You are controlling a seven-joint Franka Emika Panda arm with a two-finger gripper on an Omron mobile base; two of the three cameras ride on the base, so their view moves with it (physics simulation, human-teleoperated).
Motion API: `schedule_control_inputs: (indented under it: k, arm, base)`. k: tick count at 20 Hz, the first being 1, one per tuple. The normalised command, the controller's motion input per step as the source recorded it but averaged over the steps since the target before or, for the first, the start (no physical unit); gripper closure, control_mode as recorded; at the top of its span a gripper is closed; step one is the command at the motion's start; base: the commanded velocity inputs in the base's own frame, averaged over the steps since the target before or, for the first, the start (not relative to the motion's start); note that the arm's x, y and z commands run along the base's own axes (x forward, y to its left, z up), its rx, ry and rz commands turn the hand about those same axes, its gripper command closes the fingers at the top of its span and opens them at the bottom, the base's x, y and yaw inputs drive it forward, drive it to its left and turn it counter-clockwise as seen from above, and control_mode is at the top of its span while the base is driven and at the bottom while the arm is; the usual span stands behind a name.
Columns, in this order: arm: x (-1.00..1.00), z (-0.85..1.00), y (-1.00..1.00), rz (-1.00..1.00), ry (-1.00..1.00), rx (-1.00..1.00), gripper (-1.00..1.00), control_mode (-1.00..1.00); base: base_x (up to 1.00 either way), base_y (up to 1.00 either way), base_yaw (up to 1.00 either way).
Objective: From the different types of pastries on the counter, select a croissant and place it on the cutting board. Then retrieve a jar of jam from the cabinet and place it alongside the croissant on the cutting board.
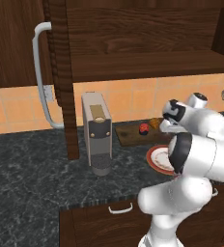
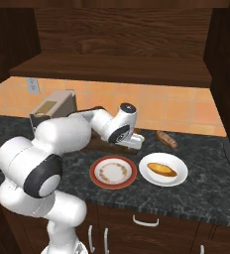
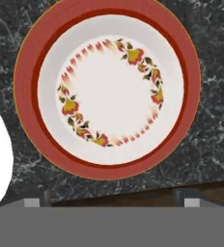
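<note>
On the dark counter [image 1: 27, 164] lies the brown cutting board [image 1: 128, 135]. The small red jar of jam [image 1: 144, 128] stands on it, with the golden-brown croissant [image 1: 155, 123] just to its right. My gripper [image 1: 168, 127] [image 2: 135, 144] hangs over the board's near edge, a little right of both. In the hand view my gripper [image 3: 113, 202] is open and holds nothing. It looks down on an empty red-rimmed plate [image 3: 106, 89], with the board's edge [image 3: 133, 195] between the tips. The yellow-orange pastry [image 2: 161, 169] rests on a white plate [image 2: 179, 173].
A coffee machine [image 1: 97, 132] stands left of the board. The cabinet [image 1: 133, 43] above has its door [image 1: 61, 72] swung open, white handle [image 1: 41, 77] outward. The red-rimmed plate [image 2: 113, 171] sits near the counter's front. A brown oblong baked piece [image 2: 166, 139] lies by the wall.
</note>
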Motion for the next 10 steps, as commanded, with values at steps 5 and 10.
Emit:
schedule_control_inputs:
  k: [5,10]
  arm:
    - [-0.6,0.61,-0.11,0.04,-0.25,0.0,-1.0,-1.0]
    - [-0.75,0.76,-0.26,0.08,-0.22,-0.01,-1.0,-1.0]
  base:
    - [0.0,0.0,0.0]
    - [0.0,0.0,0.0]
